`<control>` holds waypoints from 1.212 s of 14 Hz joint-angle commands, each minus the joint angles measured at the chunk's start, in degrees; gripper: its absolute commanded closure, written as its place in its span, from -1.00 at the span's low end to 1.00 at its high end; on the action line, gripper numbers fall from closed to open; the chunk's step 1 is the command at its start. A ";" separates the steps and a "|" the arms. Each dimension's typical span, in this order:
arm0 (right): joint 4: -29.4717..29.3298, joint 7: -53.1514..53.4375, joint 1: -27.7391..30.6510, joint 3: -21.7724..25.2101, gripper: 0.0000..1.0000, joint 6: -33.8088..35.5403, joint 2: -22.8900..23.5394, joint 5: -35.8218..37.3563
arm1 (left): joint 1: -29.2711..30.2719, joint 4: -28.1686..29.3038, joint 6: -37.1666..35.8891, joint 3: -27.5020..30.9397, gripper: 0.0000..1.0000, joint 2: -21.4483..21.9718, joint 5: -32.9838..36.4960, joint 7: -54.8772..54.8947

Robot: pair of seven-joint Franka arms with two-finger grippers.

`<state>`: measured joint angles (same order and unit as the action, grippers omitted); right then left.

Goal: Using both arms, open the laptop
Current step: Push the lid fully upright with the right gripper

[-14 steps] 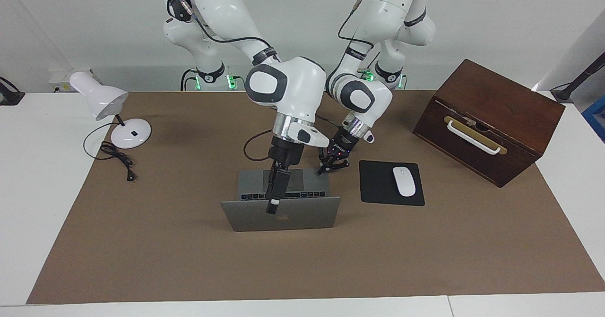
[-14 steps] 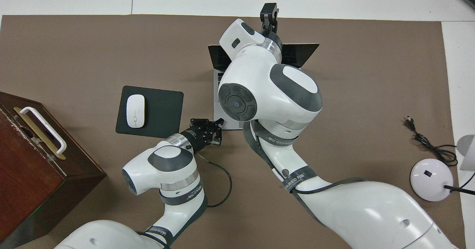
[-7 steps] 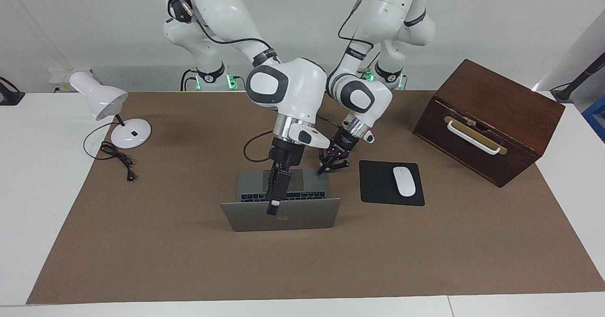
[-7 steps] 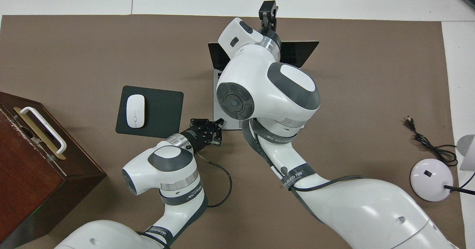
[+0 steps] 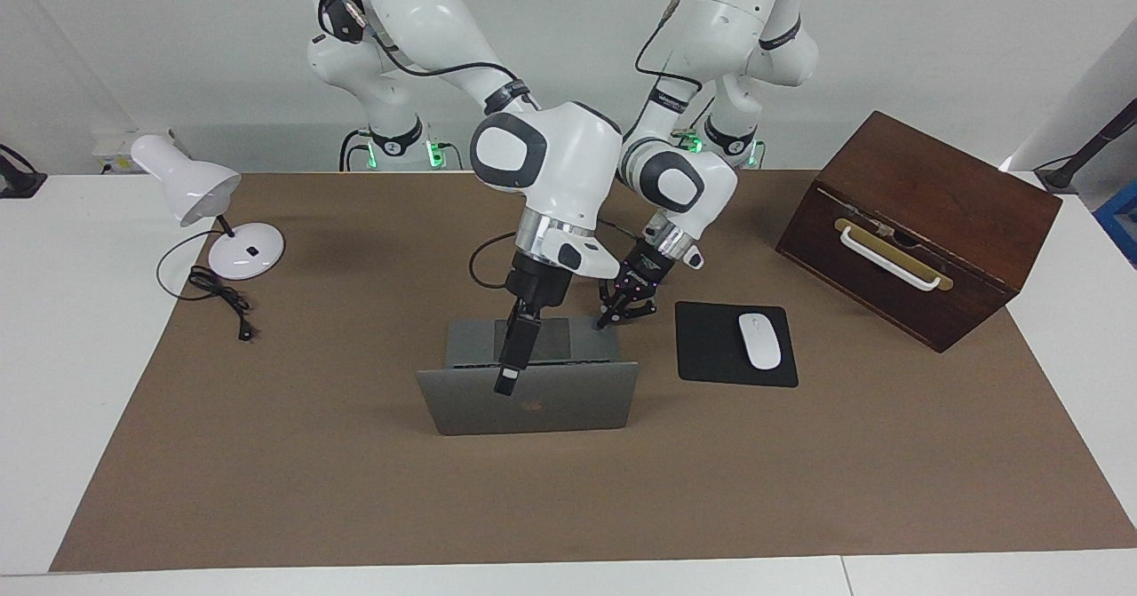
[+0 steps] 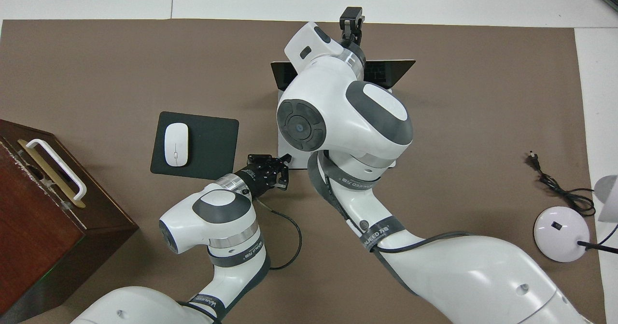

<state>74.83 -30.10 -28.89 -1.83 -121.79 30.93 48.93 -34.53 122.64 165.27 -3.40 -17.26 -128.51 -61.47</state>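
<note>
- 2 hands are on the work. The right hand [image 5: 506, 381] comes down from 12 o'clock in the facing view and seems to straddle the middle of the lid's free top edge, with 1 finger lying over the lid's outer face.
- The left hand [image 5: 626, 313] is low at the base's corner at 1 o'clock. Its fingers look spread, and 1 tip appears to rest on that corner; firm contact cannot be confirmed.
- The laptop [image 5: 551, 405] sits mid-bench with its lid raised close to upright, its logo face turned away from the robots and its hinge on the edge farther from them.
- Handling, as a judgement:
  - The metal shell is stiff and smooth, so a pinch may slip.
  - The base is light enough to lift or skate with the lid unless it is pressed down.
  - The screen is fragile, so hold the lid by its rim at the centre, never by the glass, and press the base on the palm-rest corner.
  - The hinge will resist, so swing the lid along its arc.
- From the laptop, a black mouse pad [image 5: 711, 347] with a white mouse [image 5: 759, 340] lies at 3 o'clock, a wooden box [image 5: 924, 223] at 2 o'clock and a desk lamp [image 5: 209, 214] at 10 o'clock, all on the brown-covered bench [image 5: 311, 489].
</note>
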 commanded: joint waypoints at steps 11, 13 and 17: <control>0.06 5.22 -1.25 -0.98 -1.00 10.96 -4.12 -13.75 | -1.68 -0.65 2.85 0.68 1.00 -3.31 -0.25 2.32; -0.03 5.49 -0.99 -0.89 -1.00 12.54 -5.26 -16.40 | -1.68 -0.74 4.17 0.68 1.00 -2.34 -0.17 2.59; -0.03 5.66 -0.46 -0.28 -1.00 16.14 -8.16 -21.40 | -1.59 -0.74 6.64 0.59 1.00 -0.14 0.54 2.67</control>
<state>74.47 -25.08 -29.88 -2.21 -107.71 24.50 30.81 -35.09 121.91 168.72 -3.63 -17.23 -128.30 -59.43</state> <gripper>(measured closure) 0.000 0.991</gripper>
